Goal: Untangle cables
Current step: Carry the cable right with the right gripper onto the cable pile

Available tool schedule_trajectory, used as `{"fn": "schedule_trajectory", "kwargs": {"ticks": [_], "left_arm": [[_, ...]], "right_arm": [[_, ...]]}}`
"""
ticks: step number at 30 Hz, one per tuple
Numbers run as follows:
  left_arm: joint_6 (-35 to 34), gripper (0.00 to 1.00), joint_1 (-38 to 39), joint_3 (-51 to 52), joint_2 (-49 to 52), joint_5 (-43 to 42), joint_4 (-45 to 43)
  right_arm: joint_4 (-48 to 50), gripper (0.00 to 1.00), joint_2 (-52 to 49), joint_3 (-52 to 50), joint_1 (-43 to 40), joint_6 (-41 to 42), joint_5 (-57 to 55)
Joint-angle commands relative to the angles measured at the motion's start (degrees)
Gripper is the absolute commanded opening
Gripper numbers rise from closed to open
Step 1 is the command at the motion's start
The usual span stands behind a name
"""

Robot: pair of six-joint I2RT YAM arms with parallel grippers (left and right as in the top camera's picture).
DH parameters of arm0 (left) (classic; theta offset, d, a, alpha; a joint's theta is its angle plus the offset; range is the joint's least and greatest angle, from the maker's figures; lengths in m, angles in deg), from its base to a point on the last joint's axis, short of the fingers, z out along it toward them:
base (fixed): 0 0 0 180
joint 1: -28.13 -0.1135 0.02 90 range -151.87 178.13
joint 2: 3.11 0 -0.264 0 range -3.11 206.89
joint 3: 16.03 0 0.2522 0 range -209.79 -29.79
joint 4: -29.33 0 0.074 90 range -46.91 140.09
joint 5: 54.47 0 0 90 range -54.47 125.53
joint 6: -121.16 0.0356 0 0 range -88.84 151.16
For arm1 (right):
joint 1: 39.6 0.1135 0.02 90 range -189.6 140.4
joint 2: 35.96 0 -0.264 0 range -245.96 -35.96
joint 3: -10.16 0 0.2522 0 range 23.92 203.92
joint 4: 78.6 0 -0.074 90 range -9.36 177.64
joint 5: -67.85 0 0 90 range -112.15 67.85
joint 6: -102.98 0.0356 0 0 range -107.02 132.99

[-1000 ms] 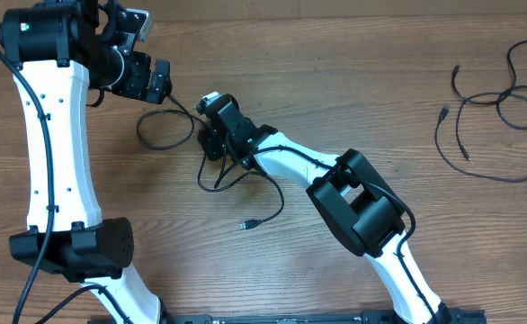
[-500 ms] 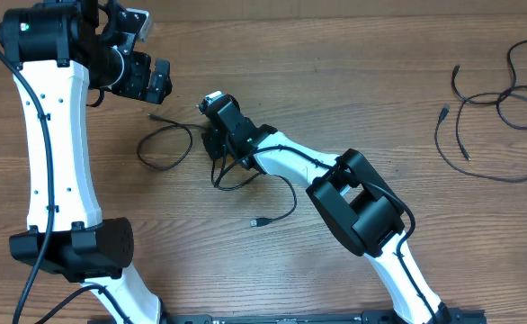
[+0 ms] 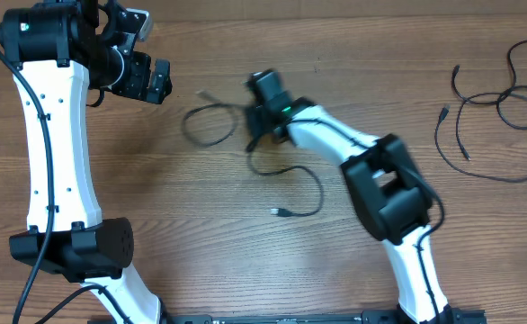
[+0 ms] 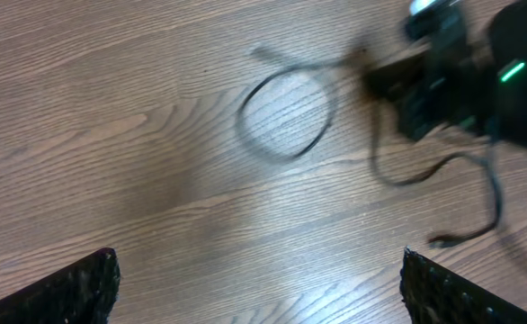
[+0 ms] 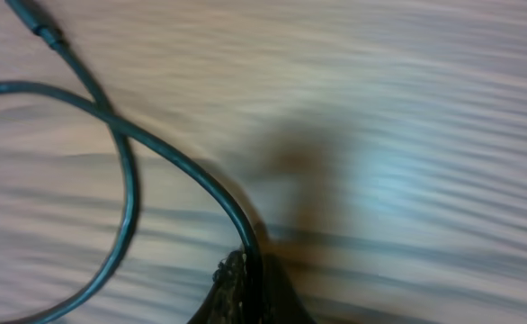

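My right gripper [image 3: 258,135] is shut on one thin black cable [image 3: 208,124] and holds it low over the wooden table. The cable makes a loop to the gripper's left, ending in a plug [image 3: 200,93]. Its other end trails down to a plug [image 3: 280,211]. In the right wrist view the cable [image 5: 129,180] runs into the closed fingertips [image 5: 245,279]. My left gripper [image 3: 158,81] is open and empty at the upper left, away from the cable. Its wrist view shows spread fingers [image 4: 259,288] and the loop [image 4: 286,112]. More tangled cables [image 3: 502,99] lie at the far right.
The right arm [image 3: 380,180] stretches from the front edge across the table's middle. The left arm's white link [image 3: 57,135] stands along the left side. The table is bare wood [image 3: 200,252].
The cable end was lying near my left gripper. My right gripper has dragged the cable to the right, away from the left gripper. The left arm has stayed put.
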Motion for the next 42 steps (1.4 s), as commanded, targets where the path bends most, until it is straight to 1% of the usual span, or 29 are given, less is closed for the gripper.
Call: {"fn": "schedule_trajectory", "kwargs": {"ticks": [1, 12, 20, 24, 27, 34, 42], "left_arm": [[-0.8, 0.99, -0.6, -0.1, 0.4, 0.2, 0.0], [-0.8, 1.0, -0.6, -0.1, 0.4, 0.2, 0.0], [-0.8, 1.0, -0.6, -0.1, 0.4, 0.2, 0.0], [-0.8, 0.99, -0.6, -0.1, 0.4, 0.2, 0.0], [-0.8, 1.0, -0.6, -0.1, 0.4, 0.2, 0.0], [-0.8, 0.99, -0.6, -0.1, 0.4, 0.2, 0.0], [-0.8, 1.0, -0.6, -0.1, 0.4, 0.2, 0.0]], "right_arm": [[-1.3, 0.04, 8.7, -0.5, -4.2, 0.1, -1.5], [-9.5, 0.04, 29.2, -0.5, -12.6, 0.1, -1.6], [-15.6, 0.04, 38.8, -0.5, -18.5, 0.1, -2.9], [-19.8, 0.04, 41.9, -0.5, -20.8, 0.1, -6.6], [-23.6, 0.04, 43.7, -0.5, -22.6, 0.1, -7.4], [-34.5, 0.04, 46.6, -0.5, -27.9, 0.1, -13.9], [-39.7, 0.04, 48.6, -0.5, -37.9, 0.3, -13.9]]}}
